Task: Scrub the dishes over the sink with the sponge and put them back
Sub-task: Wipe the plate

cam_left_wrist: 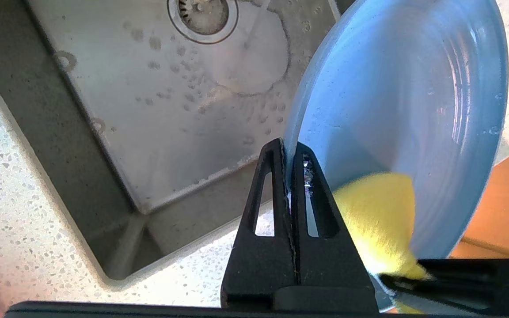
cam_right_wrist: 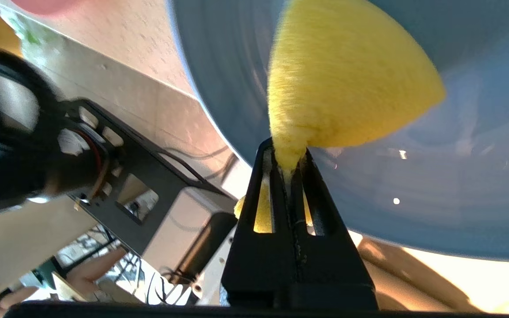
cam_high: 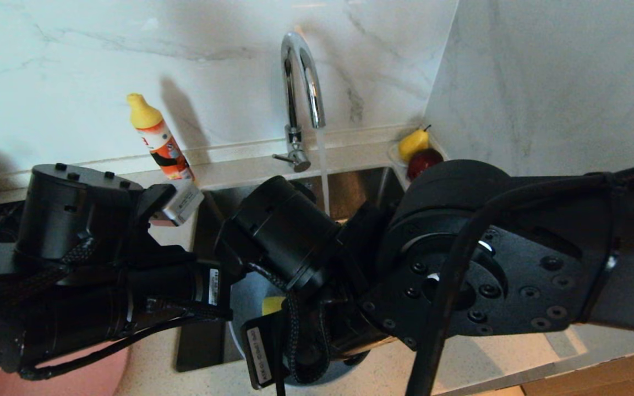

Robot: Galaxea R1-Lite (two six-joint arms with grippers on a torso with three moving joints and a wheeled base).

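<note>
We've left tool [cam_left_wrist: 289, 150] clamped on blue plate [cam_left_wrist: 396, 101] rim over sink [cam_left_wrist: 157, 110]; right tool [cam_right_wrist: 286, 152] pinches sponge [cam_right_wrist: 343, 79] vs plate face.

1. A white sticker [cam_high: 259, 347] on the black arm, lower centre of the head view, carries a line of small print too fine to read.
2. The orange-and-white bottle [cam_high: 161, 140] with a yellow cap, upper left by the wall, bears printed graphics; no words are legible.
</note>
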